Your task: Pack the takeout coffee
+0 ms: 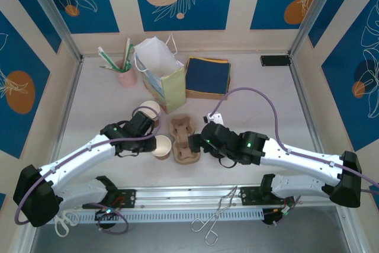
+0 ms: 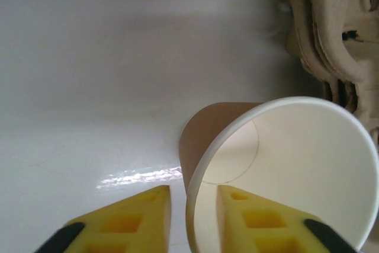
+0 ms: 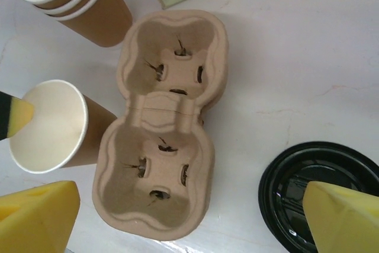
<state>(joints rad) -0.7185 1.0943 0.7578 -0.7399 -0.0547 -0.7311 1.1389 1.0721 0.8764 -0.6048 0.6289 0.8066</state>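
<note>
On the white table, before the paper bag, a lidless cup is stood beside the pulp carrier.
The carrier is seen with both wells unfilled. The cup, judged to be the takeout coffee not yet capped, is placed just beside it on the left arm's side, and a black lid is left on the table at the other side. The left gripper is held narrowly parted astride the cup's wall, one finger inside, with slight gaps on either side. The right gripper is spread wide above carrier and lid. The inner finger is best lifted straight up so the cup is not tipped. The lid should then be taken by its edge, centred and pressed down evenly.
</note>
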